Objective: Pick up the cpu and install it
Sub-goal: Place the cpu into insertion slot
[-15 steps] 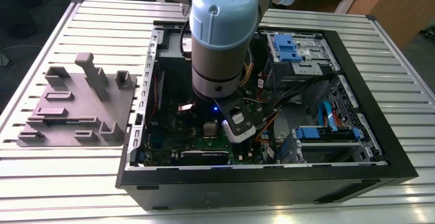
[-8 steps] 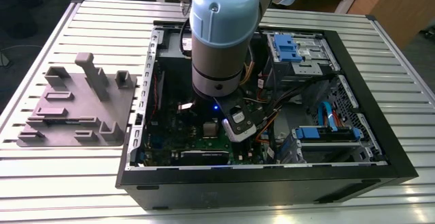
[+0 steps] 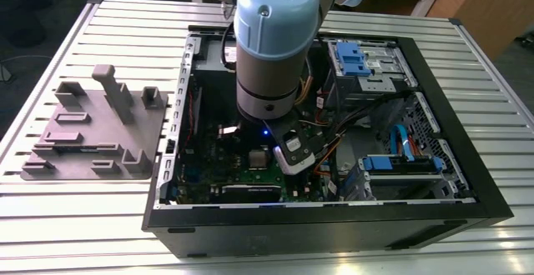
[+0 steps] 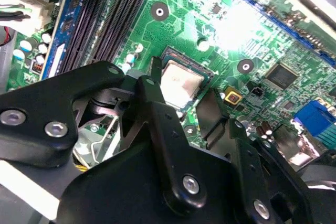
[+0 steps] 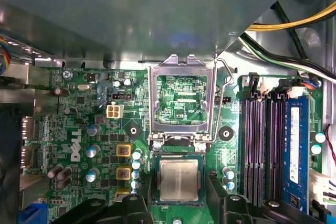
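Observation:
The cpu [image 5: 179,180], a small square chip with a silvery top, lies flat in its socket on the green motherboard [image 5: 84,129]. It also shows in the second wrist view as the cpu [image 4: 181,83] and in the exterior view as a pale square [image 3: 257,158]. My gripper [image 5: 179,198] hangs just above it, open. One black finger [image 5: 142,198] stands on each side of the socket, with a gap to the chip's edges. The second wrist view shows the gripper [image 4: 184,87] the same way. The socket's metal load plate [image 5: 181,98] is swung up, away from the chip.
The arm [image 3: 267,50] reaches down into an open computer case [image 3: 317,225] on a slatted table. Memory slots [image 5: 262,145] run beside the socket, and yellow and black cables [image 5: 294,19] pass nearby. A grey plastic plate with upright blocks [image 3: 92,131] lies at the exterior view's left.

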